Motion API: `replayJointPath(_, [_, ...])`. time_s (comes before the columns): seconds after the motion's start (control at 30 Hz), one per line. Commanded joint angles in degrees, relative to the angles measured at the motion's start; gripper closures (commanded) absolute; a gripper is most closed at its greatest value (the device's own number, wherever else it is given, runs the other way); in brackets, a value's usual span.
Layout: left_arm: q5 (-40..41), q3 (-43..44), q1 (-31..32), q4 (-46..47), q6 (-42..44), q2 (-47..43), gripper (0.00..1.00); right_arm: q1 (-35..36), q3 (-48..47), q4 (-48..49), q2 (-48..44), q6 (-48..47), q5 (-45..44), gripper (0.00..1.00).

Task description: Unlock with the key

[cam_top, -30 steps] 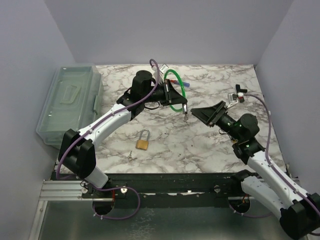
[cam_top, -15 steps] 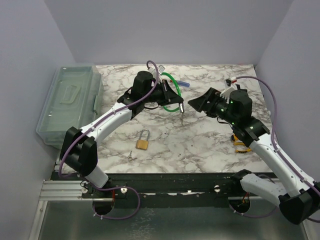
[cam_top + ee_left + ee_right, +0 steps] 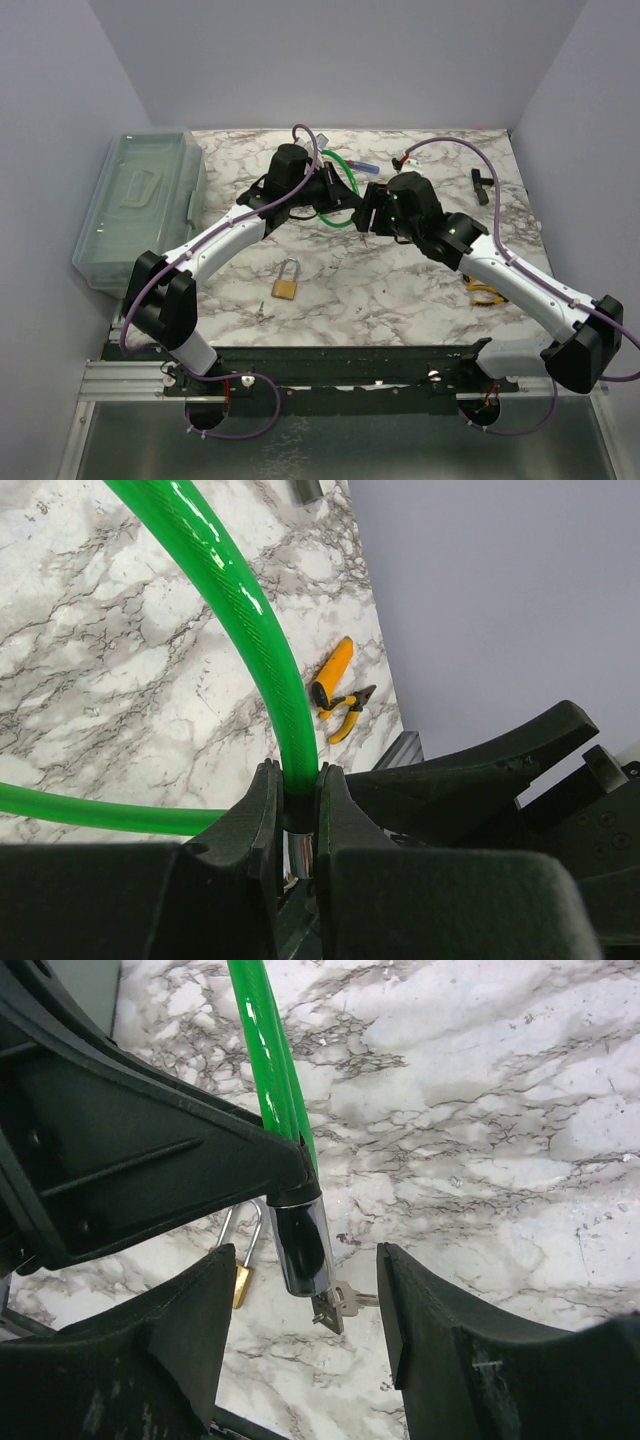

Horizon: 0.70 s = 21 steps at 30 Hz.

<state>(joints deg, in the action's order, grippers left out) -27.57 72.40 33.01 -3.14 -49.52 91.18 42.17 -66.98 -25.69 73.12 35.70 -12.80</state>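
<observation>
- On the left wrist view I see the left gripper (image 3: 292, 798) closed tight on the green cable lock (image 3: 240, 600); both fingers (image 3: 255, 815) press the cable just above its metal end, and the cable makes a loop away over the marble table (image 3: 120, 670).
- On the right wrist view the chrome cylinder (image 3: 300, 1245) of the lock hangs down from the left gripper's hold, raised above the table; a small key (image 3: 338, 1305) sticks out at its lower end, pointing to the right of that view.
- The right gripper (image 3: 305, 1285) is wide open and holds nothing; one finger (image 3: 190, 1330) is on the left of the cylinder and the other on the right, so cylinder and key are between them; I see a gap on each side, no touching.
- From the top camera the two grippers meet near the middle of the table, the left gripper (image 3: 345, 195) just beside the right gripper (image 3: 368, 215); I cannot see the key there, it is too small.
- A brass padlock (image 3: 285, 288) lies flat on the table, nearer to the arm bases, well apart from both grippers; it appears also under the cylinder in the right wrist view (image 3: 241, 1278).
- Orange pliers (image 3: 483, 290) lie at the right side of the table; a clear plastic box (image 3: 140, 205) is at the left edge.
</observation>
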Motion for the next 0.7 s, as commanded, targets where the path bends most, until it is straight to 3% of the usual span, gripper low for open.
replayJointPath(0.0, [0.7,1.2,0.0,1.2,0.2,0.3,1.0,1.0,-1.8,-1.8,2.0,-2.1,-4.7,0.39])
replayJointPath(0.67, [-0.5,1.5,0.0,1.2,0.2,0.6,1.0,1.0,0.1,2.4,4.5,-2.8,-4.3,0.61])
